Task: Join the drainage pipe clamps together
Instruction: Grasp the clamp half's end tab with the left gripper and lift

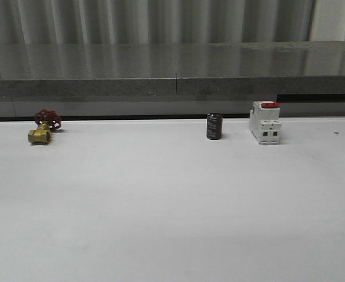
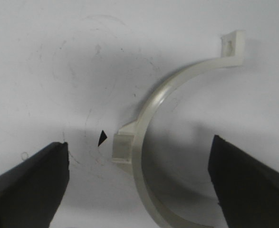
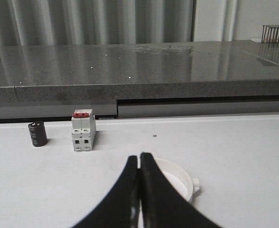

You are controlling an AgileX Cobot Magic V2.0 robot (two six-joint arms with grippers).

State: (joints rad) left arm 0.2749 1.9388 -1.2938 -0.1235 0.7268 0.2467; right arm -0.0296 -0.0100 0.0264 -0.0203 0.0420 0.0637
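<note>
clamp half, left wrist view (image 2: 151, 102): white semicircular piece lying flat on the white table, between the two dark fingers (image 2: 30, 183) and touching neither; flat tab at one end, small lug on its outer curve.
clamp half, right wrist view (image 3: 177, 178): white curved piece on the table just behind the fingertips, partly hidden by them.
left gripper (image 2: 139, 178): jaws spread wide above the table, holding nothing.
right gripper (image 3: 139, 164): fingers pressed together at the tips, nothing seen between them.
containers: wire basket (image 3: 276, 33) on the far counter; contents cannot be made out.
open room: broad bare white table (image 1: 160, 211) in front.
back row: brass valve (image 1: 43, 127) with red handle, black capacitor (image 1: 214, 126), white breaker (image 1: 264, 122) with red top, well apart.
room: grey counter (image 1: 160, 70), pale curtain behind.
</note>
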